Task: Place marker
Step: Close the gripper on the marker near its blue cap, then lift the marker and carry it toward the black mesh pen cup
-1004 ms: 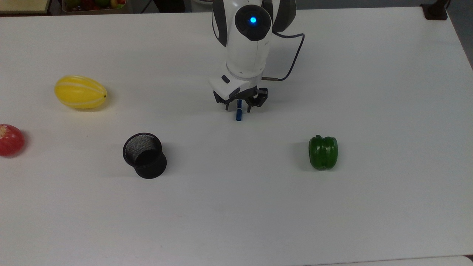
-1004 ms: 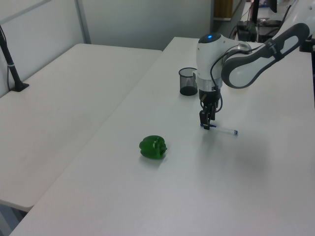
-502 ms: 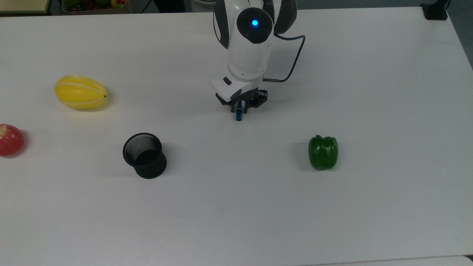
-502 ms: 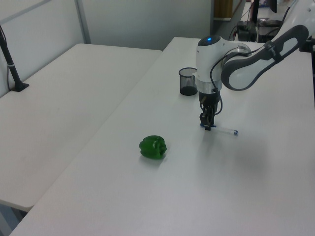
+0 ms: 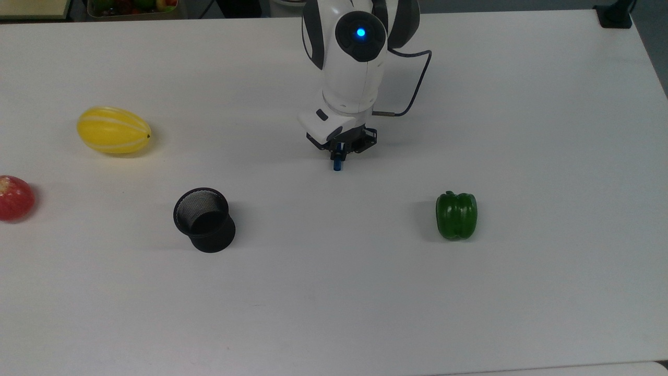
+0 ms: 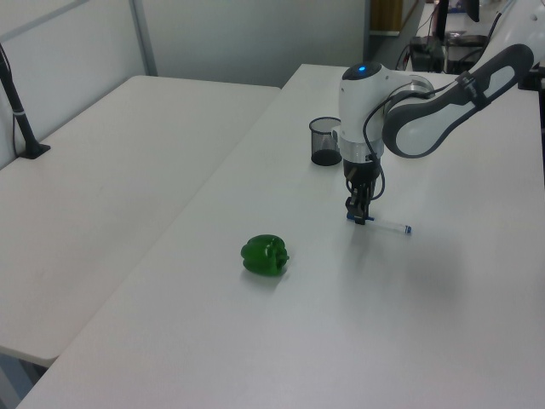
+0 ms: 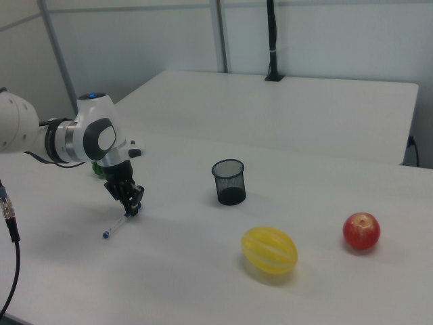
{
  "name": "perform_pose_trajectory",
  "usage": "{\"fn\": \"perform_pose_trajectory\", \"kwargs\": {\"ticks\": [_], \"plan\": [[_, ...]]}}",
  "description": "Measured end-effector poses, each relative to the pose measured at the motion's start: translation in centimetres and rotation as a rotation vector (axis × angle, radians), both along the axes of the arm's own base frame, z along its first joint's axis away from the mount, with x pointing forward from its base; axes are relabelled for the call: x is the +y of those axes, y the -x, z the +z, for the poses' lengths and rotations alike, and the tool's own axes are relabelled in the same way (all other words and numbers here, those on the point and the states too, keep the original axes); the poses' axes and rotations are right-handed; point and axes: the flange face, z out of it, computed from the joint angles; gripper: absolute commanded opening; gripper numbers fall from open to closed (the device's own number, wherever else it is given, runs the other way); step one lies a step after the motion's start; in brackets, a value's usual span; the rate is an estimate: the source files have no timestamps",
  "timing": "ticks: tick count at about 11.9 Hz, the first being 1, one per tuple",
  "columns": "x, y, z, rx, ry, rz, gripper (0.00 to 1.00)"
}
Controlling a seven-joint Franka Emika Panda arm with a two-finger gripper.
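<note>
- The marker (image 6: 381,224) lies flat on the white counter (image 5: 522,156), roughly midway between the black mesh cup (image 5: 204,219) and the green pepper (image 5: 456,215), a little farther back toward the arm's base in the top view.
- The gripper (image 5: 338,153) stands straight down over the marker's capped end, with the fingers (image 7: 132,201) pressed in against the barrel, pinching the marker.
- In the top view the blue cap tip pokes out just below the fingers; in the left view the white barrel runs off to the left view's right and ends in a small blue tip.
- In the right view the marker (image 7: 117,226) slants down from the fingers toward the right view's lower left, its free end resting on the counter.
- The mesh cup stands upright and open, well apart from the marker, on the top view's left.
- The pepper sits well apart on the top view's right.
- A yellow striped melon (image 5: 114,130) lies far to the top view's left, and a red apple (image 5: 14,197) sits at the counter's left edge there.
</note>
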Motion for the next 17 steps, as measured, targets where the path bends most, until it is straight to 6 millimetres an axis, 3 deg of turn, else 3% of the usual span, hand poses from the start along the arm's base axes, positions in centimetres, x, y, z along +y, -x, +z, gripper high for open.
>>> {"fn": "perform_pose_trajectory", "kwargs": {"ticks": [5, 7, 8, 10, 14, 15, 17], "plan": [[0.2, -0.1, 0.3, -0.007, -0.002, 0.003, 0.12], [0.2, -0.6, 2.0, -0.006, 0.004, -0.002, 0.12], [0.0, -0.9, 4.0, 0.008, 0.015, -0.009, 0.12], [-0.4, -1.0, 10.2, 0.006, 0.031, -0.026, 0.12], [-1.4, 0.7, 22.4, -0.003, 0.042, -0.016, 0.13], [-1.7, 1.2, 24.6, -0.008, 0.038, -0.006, 0.13], [-2.1, 1.6, 26.4, -0.015, 0.035, 0.004, 0.13]]}}
